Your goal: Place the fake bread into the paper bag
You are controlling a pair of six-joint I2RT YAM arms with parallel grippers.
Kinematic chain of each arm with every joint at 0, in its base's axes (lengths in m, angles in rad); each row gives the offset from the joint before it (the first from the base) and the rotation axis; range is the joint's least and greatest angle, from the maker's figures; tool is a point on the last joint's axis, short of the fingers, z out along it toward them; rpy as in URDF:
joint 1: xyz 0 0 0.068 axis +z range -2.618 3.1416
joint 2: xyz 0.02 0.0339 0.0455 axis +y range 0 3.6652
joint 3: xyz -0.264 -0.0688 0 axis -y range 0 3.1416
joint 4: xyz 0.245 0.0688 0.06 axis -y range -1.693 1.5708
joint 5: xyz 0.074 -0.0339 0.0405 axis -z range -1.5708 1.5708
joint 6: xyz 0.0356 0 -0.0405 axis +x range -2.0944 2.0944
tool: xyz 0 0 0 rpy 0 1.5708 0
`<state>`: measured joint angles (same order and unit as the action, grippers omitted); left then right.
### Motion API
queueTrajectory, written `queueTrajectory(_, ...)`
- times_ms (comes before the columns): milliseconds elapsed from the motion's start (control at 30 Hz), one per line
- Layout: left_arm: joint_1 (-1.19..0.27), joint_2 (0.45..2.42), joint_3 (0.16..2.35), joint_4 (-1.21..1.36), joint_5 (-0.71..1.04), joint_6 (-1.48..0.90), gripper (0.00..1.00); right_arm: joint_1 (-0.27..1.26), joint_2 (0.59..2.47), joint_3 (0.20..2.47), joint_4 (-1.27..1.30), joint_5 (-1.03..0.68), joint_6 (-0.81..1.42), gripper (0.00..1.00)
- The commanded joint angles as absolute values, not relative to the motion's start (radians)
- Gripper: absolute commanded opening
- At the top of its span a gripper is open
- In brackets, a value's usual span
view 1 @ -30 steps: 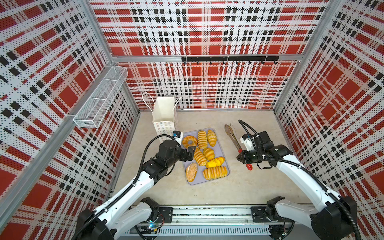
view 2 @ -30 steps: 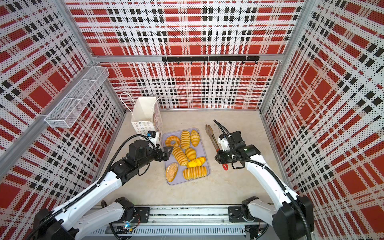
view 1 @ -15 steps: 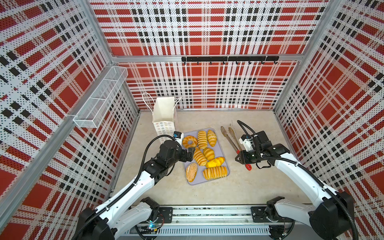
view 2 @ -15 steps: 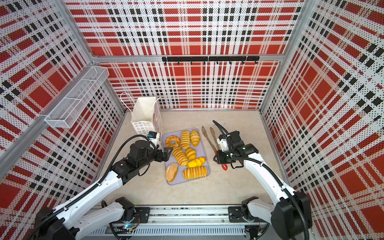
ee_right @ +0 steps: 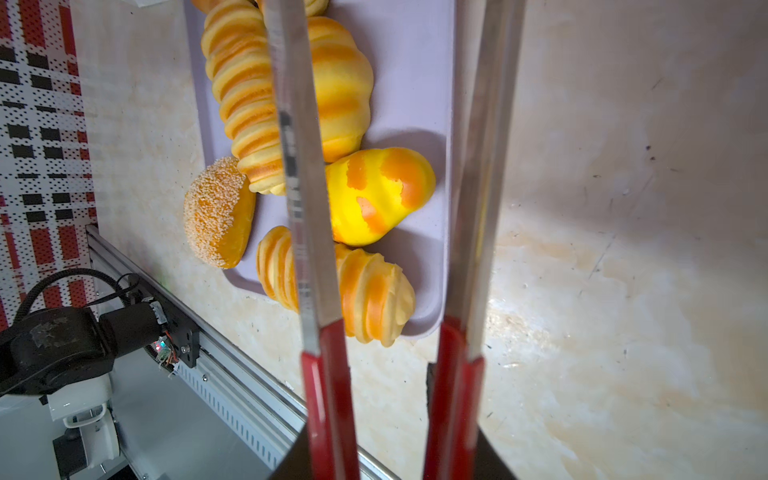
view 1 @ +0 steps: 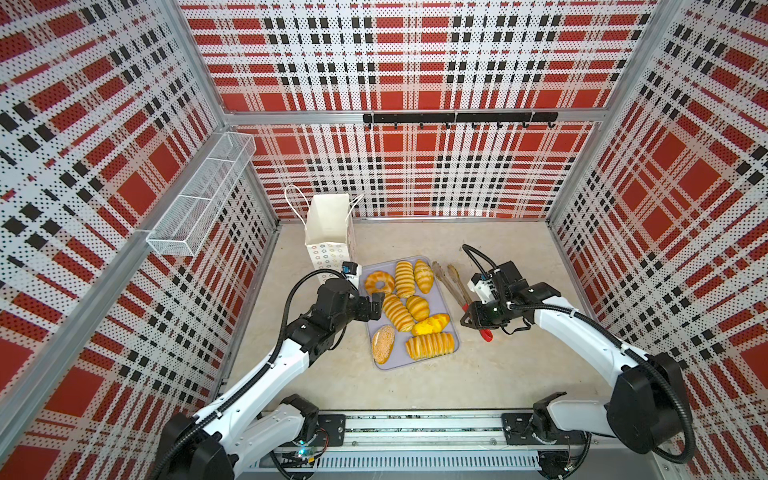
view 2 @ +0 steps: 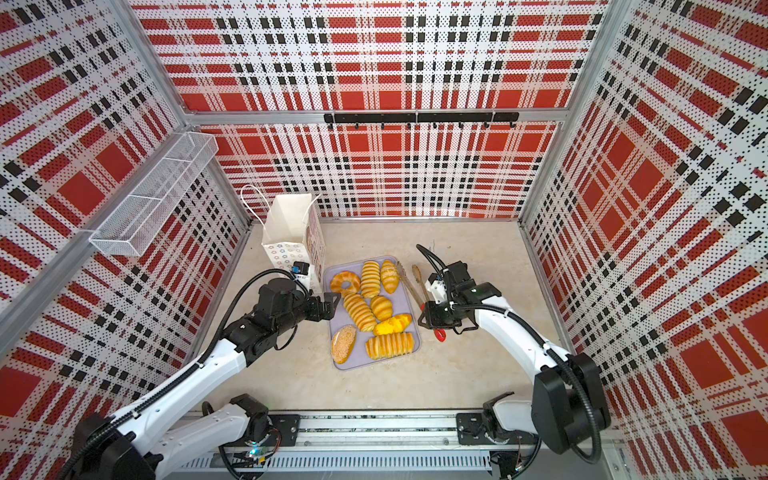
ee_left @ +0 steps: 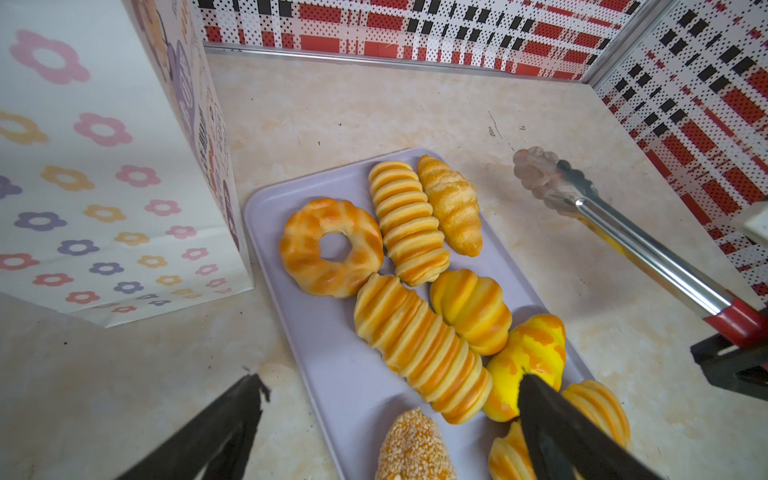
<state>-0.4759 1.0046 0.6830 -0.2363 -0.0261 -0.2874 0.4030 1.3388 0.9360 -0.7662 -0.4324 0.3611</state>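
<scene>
Several golden fake bread pieces lie on a lilac tray (view 1: 395, 362): a ring (view 1: 379, 282), a ridged long loaf (view 1: 398, 312) and a seeded oval (view 1: 383, 343) among them. The white paper bag (view 1: 330, 232) stands upright and open-topped just behind the tray's left corner, also in the left wrist view (ee_left: 104, 166). My left gripper (view 1: 376, 306) (ee_left: 392, 382) hangs open over the tray's left edge, holding nothing. My right gripper (view 1: 471, 318) (ee_right: 390, 453) holds the red handles of the metal tongs (view 1: 451, 282), whose arms stand spread beside the tray's right edge.
A white wire-mesh basket (view 1: 199, 199) hangs on the left wall and a black hook rail (view 1: 457, 118) on the back wall. Plaid walls close in three sides. The arms' base rail (view 1: 415, 428) runs along the front.
The tongs' two arms have sprung apart in my right gripper; a second ago they lay together. The right gripper shifted slightly toward the tray. The left arm has moved slightly to the left.
</scene>
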Motion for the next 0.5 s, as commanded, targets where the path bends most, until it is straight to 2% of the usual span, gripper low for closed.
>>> queueTrajectory(0,-0.451,1.005,0.675,-0.242,-0.001,-0.295,0.98,0.434,1.381,0.976,-0.740,-0.442,0.359,0.33)
queueTrajectory(467,-0.417,1.001,0.673,-0.250,-0.035,-0.308,0.98,0.475,1.492,1.081,-0.746,-0.377,0.373,0.33)
